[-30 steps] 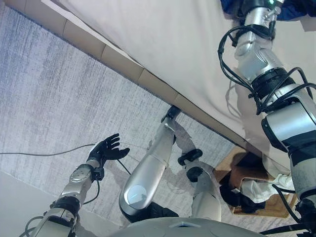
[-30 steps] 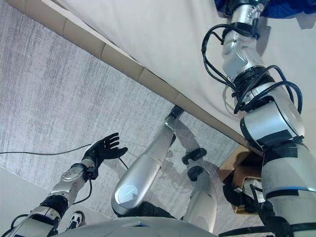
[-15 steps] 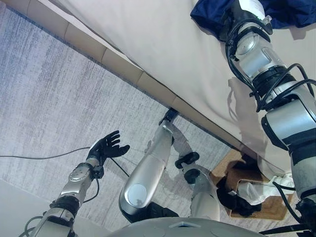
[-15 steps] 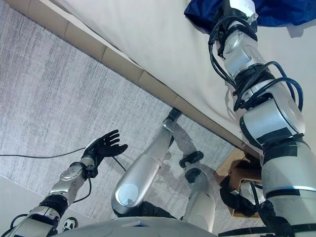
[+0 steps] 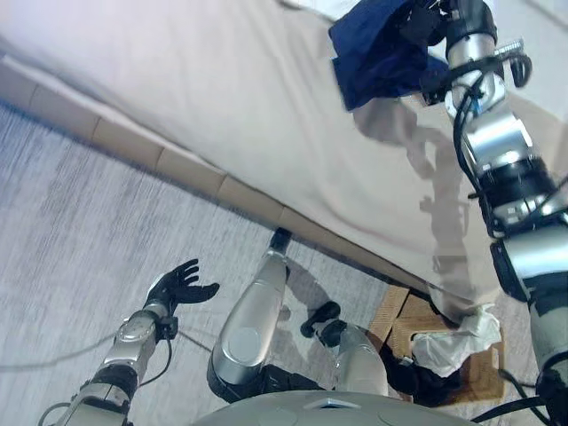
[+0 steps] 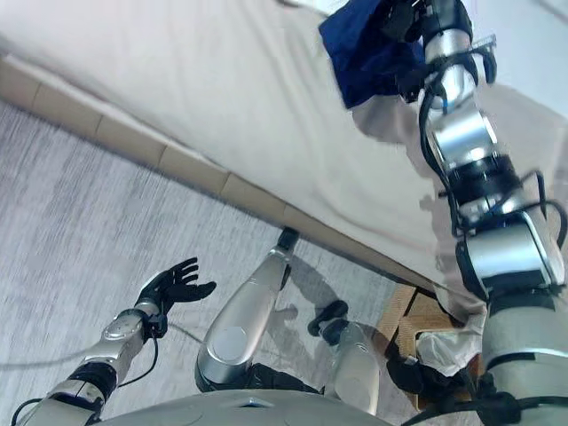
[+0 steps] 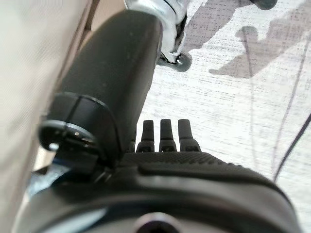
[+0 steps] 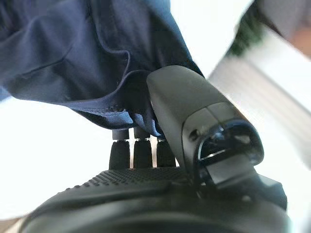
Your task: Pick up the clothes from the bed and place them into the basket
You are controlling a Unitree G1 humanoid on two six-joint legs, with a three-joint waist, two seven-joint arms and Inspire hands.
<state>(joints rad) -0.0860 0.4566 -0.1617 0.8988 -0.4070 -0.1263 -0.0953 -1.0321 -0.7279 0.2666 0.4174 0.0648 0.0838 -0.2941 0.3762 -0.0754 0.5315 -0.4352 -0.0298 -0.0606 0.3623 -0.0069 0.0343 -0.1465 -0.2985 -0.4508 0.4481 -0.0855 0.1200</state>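
Observation:
A navy blue garment [image 5: 377, 49] hangs from my right hand [image 5: 424, 22] a little above the beige bed sheet [image 5: 222, 80] and casts a shadow on it. In the right wrist view the fingers [image 8: 141, 151] and thumb [image 8: 194, 116] are curled into the navy cloth [image 8: 73, 58]. The brown basket [image 5: 486, 377] stands on the floor at the lower right by the bed's edge, with a white cloth [image 5: 457, 342] and a dark cloth [image 5: 417, 380] in it. My left hand [image 5: 177, 286] is open and empty over the carpet, its fingers [image 7: 165, 136] straight.
The bed's tan frame edge [image 5: 177, 164] runs diagonally across the view. Grey carpet [image 5: 80, 231] covers the floor at the left. A thin cable [image 5: 35, 364] lies on the carpet near my left arm.
The camera has tilted up towards the bed. My right hand has taken hold of the navy garment and raised it off the sheet. The left hand stays open.

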